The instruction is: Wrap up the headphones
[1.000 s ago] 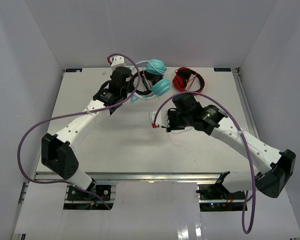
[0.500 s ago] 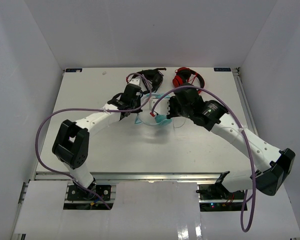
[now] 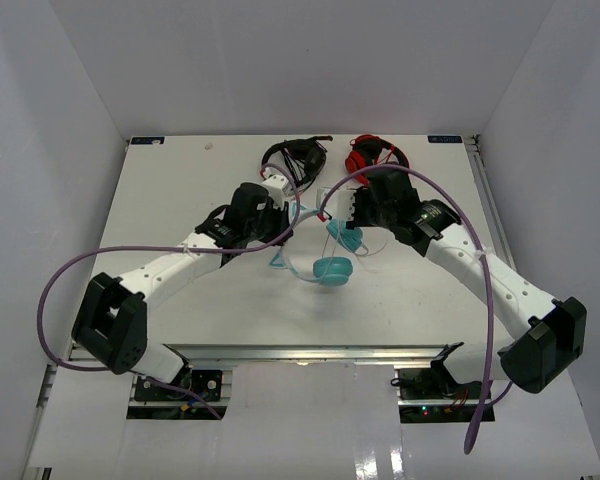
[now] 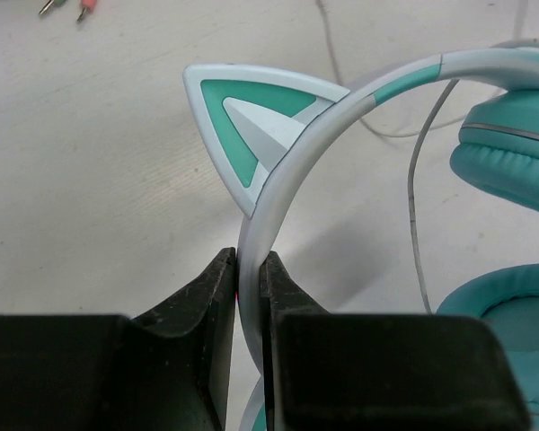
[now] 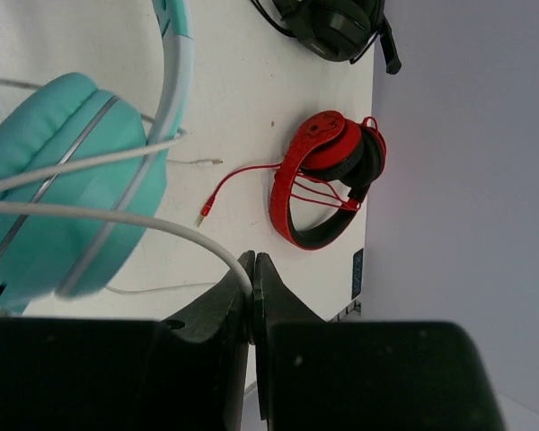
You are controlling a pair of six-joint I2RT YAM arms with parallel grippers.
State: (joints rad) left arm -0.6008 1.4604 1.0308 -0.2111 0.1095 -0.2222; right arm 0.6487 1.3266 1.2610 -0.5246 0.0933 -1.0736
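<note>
1. Teal headphones [image 3: 332,270] with a whitish cat-eared headband sit in the middle of the overhead frame, between the two arms. One earcup is lower in the frame, toward the counter's near edge, and the other is just above it.
2. Left pincer [image 4: 249,269]: its fingers are pressed onto the headband just below one cat ear, so the band stands edge-on between them.
3. Right pincer [image 5: 253,269]: its fingers are pressed together on the thin white cable [image 5: 117,215]. The cable runs in from the left of the right wrist frame, past a teal earcup.
4. Whether the lower earcup touches the counter [image 3: 180,200] cannot be told from these views.
5. Black headphones [image 3: 302,155] and red headphones [image 3: 372,155] lie side by side at the counter's far edge, upper centre of the overhead frame, just behind the two pincers. The red pair's thin red cord and plug trail across the counter toward the teal earcup.
6. White walls rise close behind that far edge and along both sides.
7. Plain counter surface stretches at the left of the overhead frame beyond the left arm. More shows in the lower centre, between the headphones and the near edge.
</note>
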